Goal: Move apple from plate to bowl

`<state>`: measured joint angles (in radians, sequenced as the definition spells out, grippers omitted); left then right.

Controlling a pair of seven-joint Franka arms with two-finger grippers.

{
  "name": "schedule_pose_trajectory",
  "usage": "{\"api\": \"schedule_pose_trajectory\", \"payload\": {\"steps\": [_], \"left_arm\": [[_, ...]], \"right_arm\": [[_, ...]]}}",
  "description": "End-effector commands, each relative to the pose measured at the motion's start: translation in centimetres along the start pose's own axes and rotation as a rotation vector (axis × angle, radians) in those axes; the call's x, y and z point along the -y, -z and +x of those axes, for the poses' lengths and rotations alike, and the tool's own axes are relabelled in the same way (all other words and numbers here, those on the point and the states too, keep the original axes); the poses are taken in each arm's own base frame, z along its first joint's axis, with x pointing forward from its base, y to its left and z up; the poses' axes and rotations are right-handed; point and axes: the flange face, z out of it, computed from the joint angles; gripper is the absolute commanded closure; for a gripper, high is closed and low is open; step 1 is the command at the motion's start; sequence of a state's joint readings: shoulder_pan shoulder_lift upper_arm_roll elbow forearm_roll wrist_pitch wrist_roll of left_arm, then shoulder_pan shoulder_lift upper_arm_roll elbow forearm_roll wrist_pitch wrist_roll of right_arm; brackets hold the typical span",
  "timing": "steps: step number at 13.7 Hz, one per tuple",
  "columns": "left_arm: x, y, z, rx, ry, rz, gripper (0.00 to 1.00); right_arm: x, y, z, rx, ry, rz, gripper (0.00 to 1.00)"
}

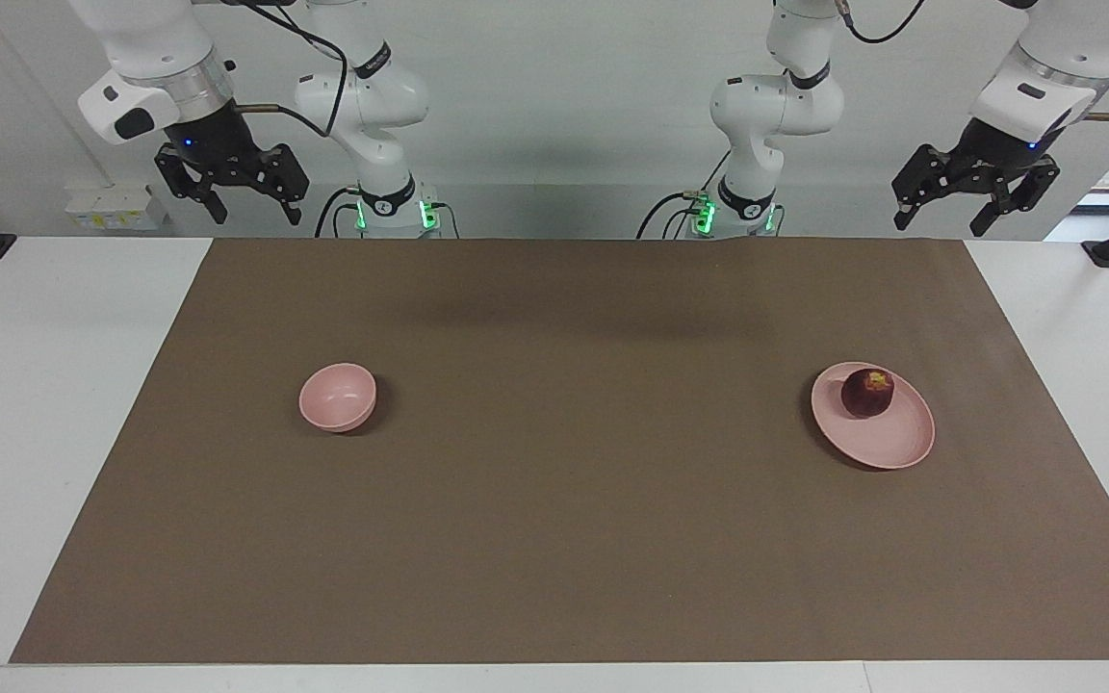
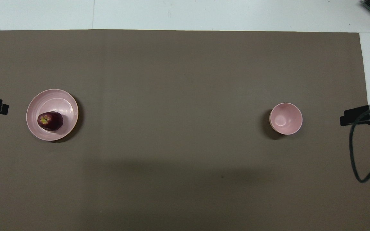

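Nothing started yet. Apple [image 1: 867,392] sitting on the plate [image 1: 887,443], off-centre toward the robots' rim, at the left arm's end of the brown mat [image 1: 554,500]. Bowl [image 1: 337,397] empty, well apart, at the right arm's end. Left gripper [image 1: 976,197] raised near its own corner of the table, fingers spread, holding nothing; right gripper [image 1: 232,188] the same at its corner, waiting.

Likely risks — round, smooth fruit slipping out of a two-finger pinch if closed off its widest line, or rolling off the shallow plate if nudged on the descent. Long carry across the mat, maybe a handover: a weak grip could drop it midway. Small, deep bowl — a release off-centre could clip the rim and tip it.
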<state>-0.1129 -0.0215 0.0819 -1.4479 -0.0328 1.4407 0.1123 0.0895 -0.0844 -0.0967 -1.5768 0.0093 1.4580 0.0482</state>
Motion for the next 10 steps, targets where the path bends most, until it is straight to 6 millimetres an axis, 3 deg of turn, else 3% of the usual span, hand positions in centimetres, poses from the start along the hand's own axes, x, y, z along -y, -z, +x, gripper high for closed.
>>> {"api": "schedule_pose_trajectory", "payload": {"steps": [1, 10], "left_arm": [[-0.10, 0.04, -0.72, 0.006, -0.013, -0.010, 0.00], [-0.11, 0.06, -0.72, 0.009, 0.000, -0.010, 0.00]], "right_arm": [[-0.32, 0.00, -0.71, -0.003, 0.053, -0.024, 0.00], [-0.19, -0.20, -1.65, 0.004, 0.062, -0.009, 0.00]]}}
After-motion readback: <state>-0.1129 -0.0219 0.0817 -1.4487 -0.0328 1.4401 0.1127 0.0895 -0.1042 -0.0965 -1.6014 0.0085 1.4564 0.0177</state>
